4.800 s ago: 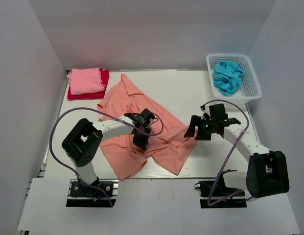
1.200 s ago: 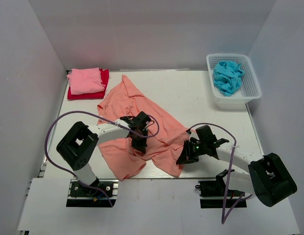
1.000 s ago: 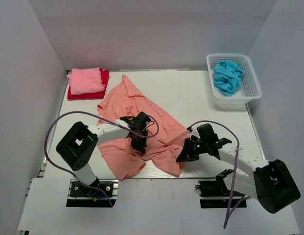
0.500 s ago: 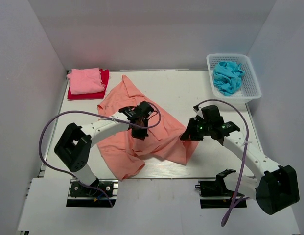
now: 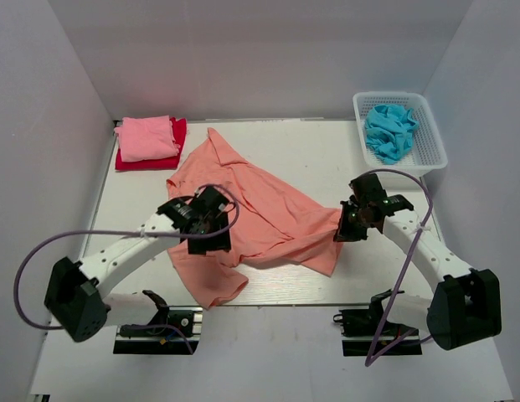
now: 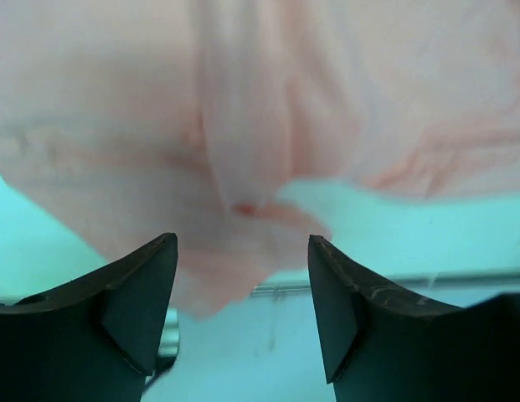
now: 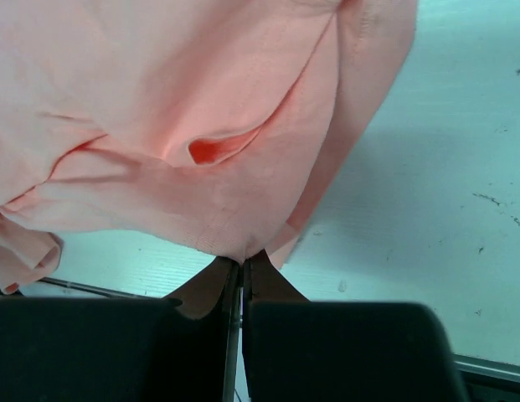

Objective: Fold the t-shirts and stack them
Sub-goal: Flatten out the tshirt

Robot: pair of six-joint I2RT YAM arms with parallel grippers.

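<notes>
The left gripper (image 6: 243,251) hangs with jaws wide apart, gripping nothing, the salmon-orange shirt (image 5: 268,209) just beyond its tips. The right gripper (image 7: 241,266) is pinched tight on that shirt's edge, the cloth sprawling to its left, rumpled and unfolded. Well beyond the left gripper, 2 shirts look done: the pink shirt (image 5: 146,138) folded on the red shirt (image 5: 181,138). Beyond the right gripper the turquoise shirt (image 5: 389,130) lies crumpled in the basket (image 5: 435,146), so I'd judge 2 shirts remain

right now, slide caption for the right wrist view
Right gripper pinching an edge of the salmon-orange t-shirt over the white table.
</notes>
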